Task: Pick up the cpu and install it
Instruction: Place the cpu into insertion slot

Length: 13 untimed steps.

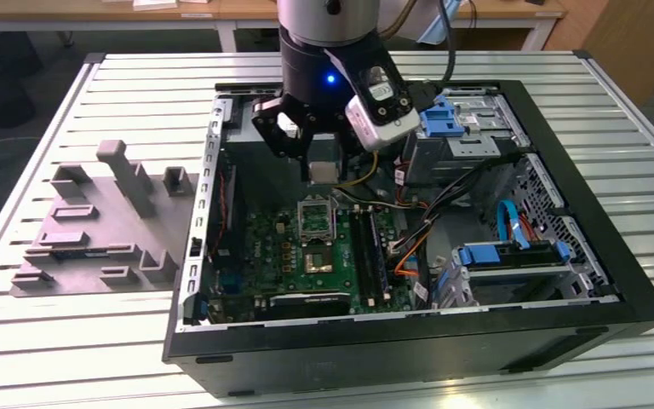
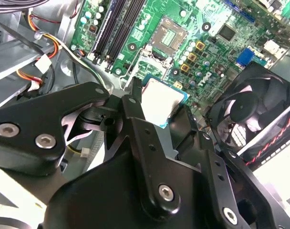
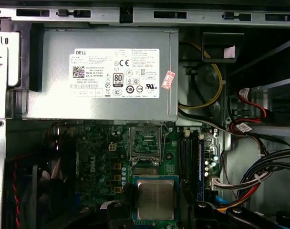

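In the second wrist view, black metal fingers [image 2: 135, 114] cover two edges of the small, thin, silver-grey square cpu [image 2: 161, 98]. The round black plastic fan [image 2: 250, 114] runs past the picture's edge.

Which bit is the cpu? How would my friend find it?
Look inside the open black computer case, above the green circuit board. The arm's tool grips the cpu there: a small thin silver square with a greenish rim, raised off the board, unlike the dark chip fixed on it.
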{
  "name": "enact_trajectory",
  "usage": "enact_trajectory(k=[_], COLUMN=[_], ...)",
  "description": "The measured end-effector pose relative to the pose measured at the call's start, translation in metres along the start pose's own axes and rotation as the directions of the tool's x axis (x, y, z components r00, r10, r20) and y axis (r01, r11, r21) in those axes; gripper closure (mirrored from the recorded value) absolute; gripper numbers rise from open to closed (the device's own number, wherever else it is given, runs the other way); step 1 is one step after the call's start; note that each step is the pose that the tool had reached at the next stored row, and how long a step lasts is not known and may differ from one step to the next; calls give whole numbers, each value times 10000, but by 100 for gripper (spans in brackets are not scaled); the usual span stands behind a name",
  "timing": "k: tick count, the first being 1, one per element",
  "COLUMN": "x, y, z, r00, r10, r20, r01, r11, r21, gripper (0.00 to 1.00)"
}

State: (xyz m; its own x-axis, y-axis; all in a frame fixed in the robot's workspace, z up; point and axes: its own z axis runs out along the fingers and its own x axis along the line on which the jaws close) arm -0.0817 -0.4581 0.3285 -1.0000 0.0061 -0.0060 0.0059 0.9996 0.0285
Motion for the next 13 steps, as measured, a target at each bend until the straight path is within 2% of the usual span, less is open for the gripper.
enact_trajectory(k=[13], x=[1], y=[-15], z=[235], r00=[10000], r10=[0], r20=[-21], r01=[0], r11=[10000], r21=[3], gripper=[53])
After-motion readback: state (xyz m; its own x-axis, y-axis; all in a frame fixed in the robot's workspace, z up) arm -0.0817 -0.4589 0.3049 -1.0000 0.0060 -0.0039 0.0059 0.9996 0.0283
